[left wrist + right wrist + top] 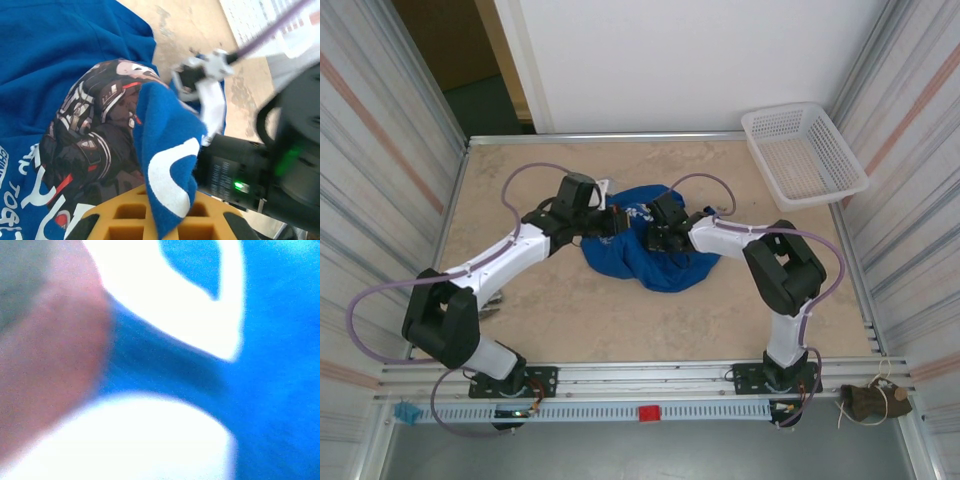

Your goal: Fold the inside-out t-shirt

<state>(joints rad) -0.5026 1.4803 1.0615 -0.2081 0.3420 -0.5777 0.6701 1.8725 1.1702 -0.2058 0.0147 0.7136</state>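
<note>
The inside-out t-shirt [650, 265] is a bunched royal-blue heap in the middle of the table. Its dark graphic print [95, 130] faces up in the left wrist view. My left gripper [618, 222] sits at the heap's upper left edge, and its yellow fingers [125, 215] are shut on a raised fold of blue cloth with white lettering [170, 175]. My right gripper [657, 228] meets that same fold from the right, its black housing [235, 165] against the cloth. Blue cloth with white print [280, 365] presses against the right wrist lens and hides the jaws, which are closing on the fold.
A white lattice basket [803, 155] stands at the table's back right corner. Bare tan tabletop [550, 300] lies in front of and beside the shirt. Corrugated walls close both sides. A blurred reddish-brown shape [40, 365] sits at the left of the right wrist view.
</note>
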